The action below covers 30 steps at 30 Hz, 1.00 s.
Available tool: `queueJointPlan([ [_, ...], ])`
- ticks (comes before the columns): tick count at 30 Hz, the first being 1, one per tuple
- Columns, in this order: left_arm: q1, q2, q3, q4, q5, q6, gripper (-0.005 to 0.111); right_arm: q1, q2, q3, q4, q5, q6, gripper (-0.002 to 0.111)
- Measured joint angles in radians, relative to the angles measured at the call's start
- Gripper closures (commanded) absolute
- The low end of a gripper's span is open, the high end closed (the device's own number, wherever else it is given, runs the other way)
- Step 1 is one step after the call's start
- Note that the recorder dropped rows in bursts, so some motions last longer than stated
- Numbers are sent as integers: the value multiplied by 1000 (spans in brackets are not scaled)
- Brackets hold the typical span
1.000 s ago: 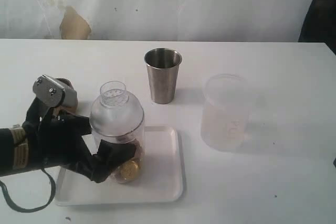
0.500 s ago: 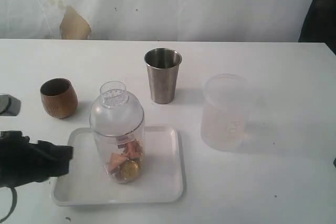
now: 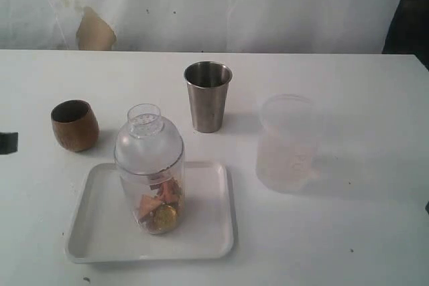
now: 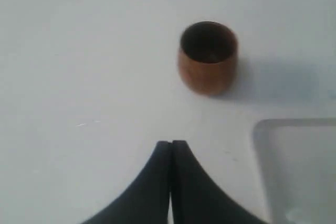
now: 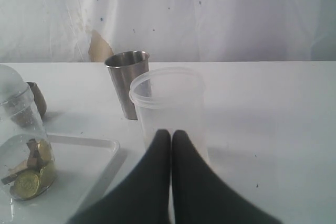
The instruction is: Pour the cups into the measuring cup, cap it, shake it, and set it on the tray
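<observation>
The measuring cup [image 3: 150,189] is standing upright on the tray [image 3: 209,232], toward its left-centre, with the cap [image 3: 148,140] sitting on its mouth and a small heap of gold and orange pieces lying at its bottom. The left gripper [image 4: 171,145] is hanging well apart from it, off the tray's left side. Its fingers are pressing flat together with nothing between them, and they are pointing over bare table [image 3: 362,232] toward the wooden cup [image 4: 208,57], which is standing upright ahead of the tips and clear of them. Only a corner of the tray is showing beside that gripper in the left wrist view. The right gripper [image 5: 171,135] is likewise pressing its fingers together on nothing. It is facing the frosted plastic cup [image 3: 289,142], which is standing just beyond its tips, with the steel tumbler [image 3: 208,96] farther back and the capped measuring cup off to one side on the tray. A second ago the left gripper was spread wide around the lower body of the measuring cup on the tray, and its arm was blocking most of the wooden cup. Now it has let go, drawn back and shut, leaving just a dark sliver at the left edge of the exterior view. The measuring cup is standing on the same spot on the tray, and the three cups are sitting where they were.
</observation>
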Motion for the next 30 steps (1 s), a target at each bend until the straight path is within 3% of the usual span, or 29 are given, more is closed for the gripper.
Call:
queueJointPlan([
  [3, 41, 49, -131, -126, 222, 309, 107, 0, 0, 0, 0, 0, 0, 108],
  [6, 118, 88, -212, -293, 339, 536, 107, 0, 0, 0, 0, 0, 0, 108],
  [11, 232, 47, -231, -561, 267, 710, 107, 0, 0, 0, 0, 0, 0, 108],
  [18, 341, -142, -136, -659, 107, 700, 107, 0, 0, 0, 0, 0, 0, 108],
  [30, 357, -574, 143, -662, -165, 535, 107, 0, 0, 0, 0, 0, 8, 108],
])
